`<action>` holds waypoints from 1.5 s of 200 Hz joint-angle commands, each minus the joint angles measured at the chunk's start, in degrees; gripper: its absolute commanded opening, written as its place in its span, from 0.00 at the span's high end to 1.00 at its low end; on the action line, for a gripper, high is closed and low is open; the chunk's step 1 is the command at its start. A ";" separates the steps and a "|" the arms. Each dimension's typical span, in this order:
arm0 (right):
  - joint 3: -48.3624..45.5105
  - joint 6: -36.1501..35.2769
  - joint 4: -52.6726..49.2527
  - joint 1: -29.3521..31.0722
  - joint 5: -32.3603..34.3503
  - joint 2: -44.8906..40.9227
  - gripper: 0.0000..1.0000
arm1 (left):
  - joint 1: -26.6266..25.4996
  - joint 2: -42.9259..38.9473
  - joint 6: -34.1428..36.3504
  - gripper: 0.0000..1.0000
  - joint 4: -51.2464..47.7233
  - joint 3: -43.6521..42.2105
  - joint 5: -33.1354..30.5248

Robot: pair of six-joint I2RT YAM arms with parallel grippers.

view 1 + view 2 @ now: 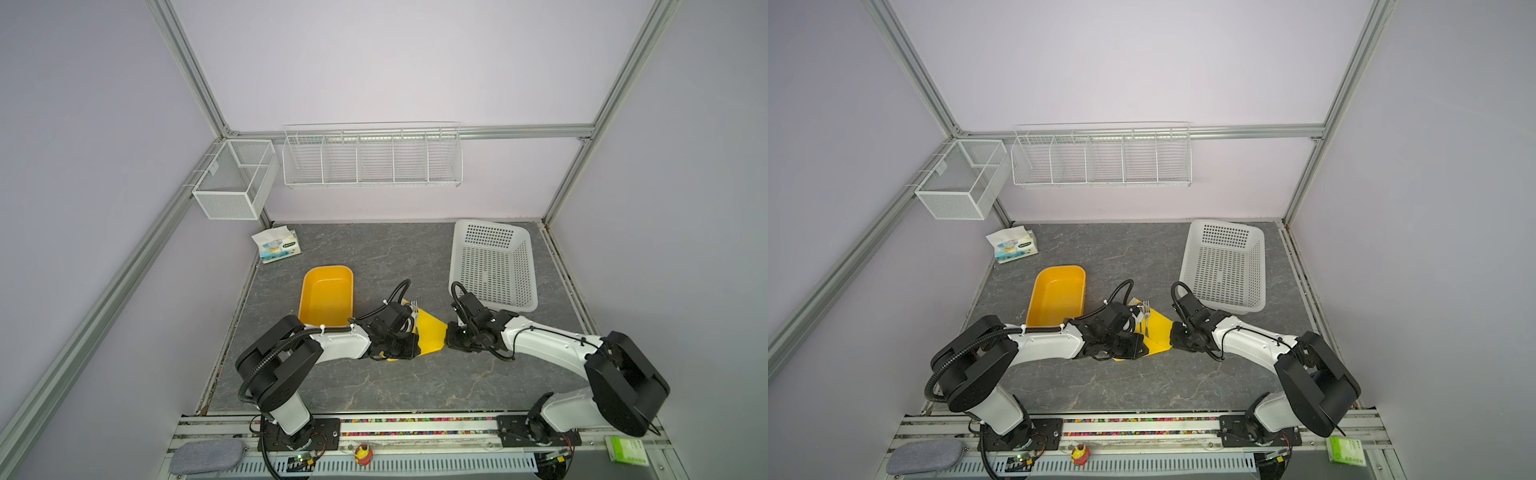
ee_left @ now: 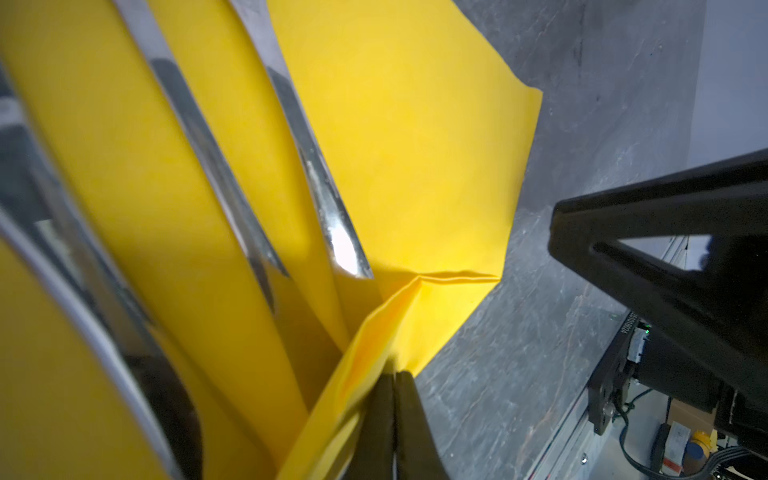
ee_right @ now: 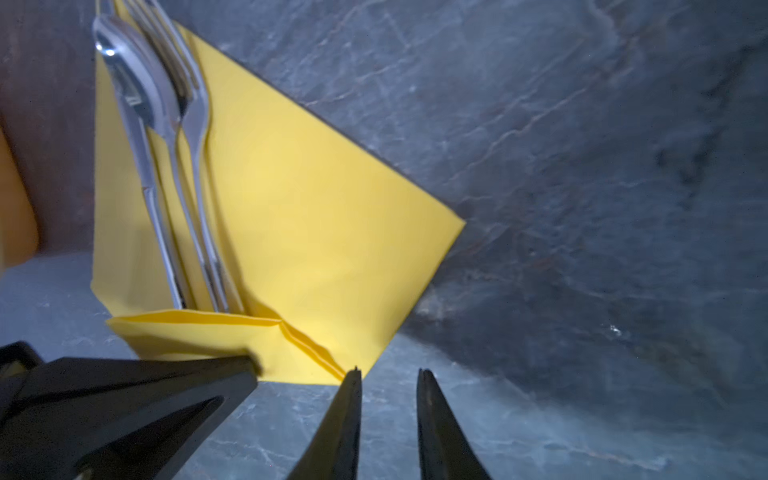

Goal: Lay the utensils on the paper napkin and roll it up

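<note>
While the roll is barely begun, all three utensils (image 3: pixel 183 174) lie on the paper napkin (image 3: pixel 316 216).
Nearest, the left gripper (image 2: pixel 392 378) is pinched on the napkin's turned-up near flap; the right gripper (image 3: pixel 388 372) stands slightly apart at the neighbouring corner, holding nothing. Beyond, the cutlery lies side by side mid-table (image 1: pixel 415 382), tines toward the far edge. Placing looks done; rolling remains.

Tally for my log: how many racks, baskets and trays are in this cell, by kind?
Wire racks on the wall: 2, a mesh box and a long divided rack
White plastic basket: 1
Yellow tray: 1
Total: 4
</note>
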 commanded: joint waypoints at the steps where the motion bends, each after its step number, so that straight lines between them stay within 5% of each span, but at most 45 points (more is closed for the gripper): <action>1: -1.81 2.54 4.25 -1.08 -1.70 -0.13 0.71 | -0.25 1.05 0.86 0.94 -0.46 0.26 -0.67; 102: -3.54 7.57 8.20 -1.76 5.33 4.70 0.67 | -0.25 0.82 1.21 0.95 -0.42 -0.04 -0.59; 200: -8.71 7.55 28.57 -1.20 -5.87 2.72 0.60 | -0.18 0.69 1.12 0.96 -0.15 -0.40 -0.72; 300: -11.03 7.94 32.36 0.35 -11.60 1.22 0.49 | -0.26 0.45 0.87 0.96 -0.24 -0.49 -0.89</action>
